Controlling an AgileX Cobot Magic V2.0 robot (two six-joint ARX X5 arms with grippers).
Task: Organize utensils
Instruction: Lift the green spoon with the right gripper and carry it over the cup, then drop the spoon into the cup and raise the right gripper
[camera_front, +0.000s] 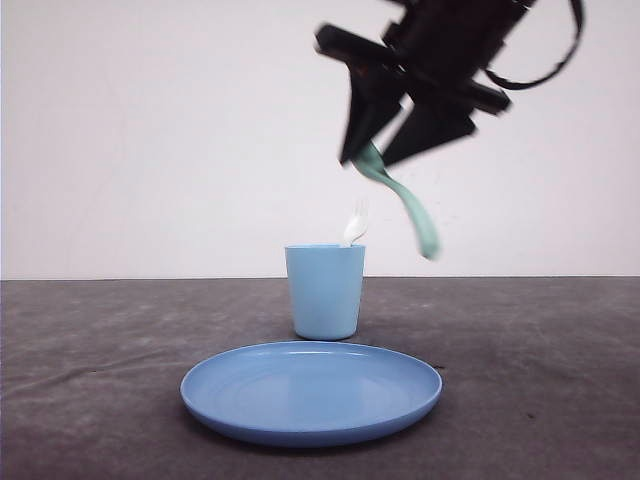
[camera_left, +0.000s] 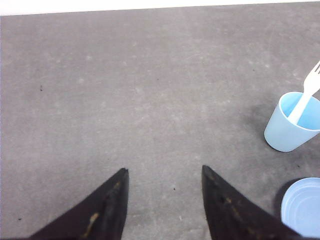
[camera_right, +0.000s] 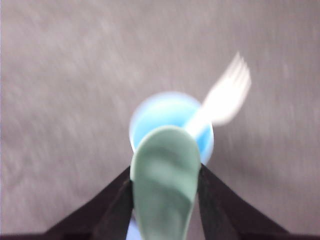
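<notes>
Above the cup (camera_front: 325, 290), toward the upper right of the front view, your right gripper (camera_front: 378, 152) has its fingers closed on one end of the mint-green spoon (camera_front: 405, 205), which hangs down and to the right with its lower tip beside and a little lower than the cup's rim. Which end is pinched is hard to read there; in the right wrist view the oval bowl (camera_right: 164, 182) sits between the fingers, directly over the cup's opening.

To finish this step well, you should bring the hanging tip over the mouth of the cup before lowering, since from the front it looks offset to the right of the rim. Lower slowly and keep the tip on the side away from the fork, so you don't knock it or tip the light cup. Let go only once the tip is well inside.

The cup holds the white fork (camera_front: 355, 226), handle down, tines leaning above the rim. The blue plate (camera_front: 311, 391) in the lower centre looks bare.

Your left gripper (camera_left: 165, 205) hovers over the grey table (camera_left: 125, 90), fingers spread and holding nothing.
</notes>
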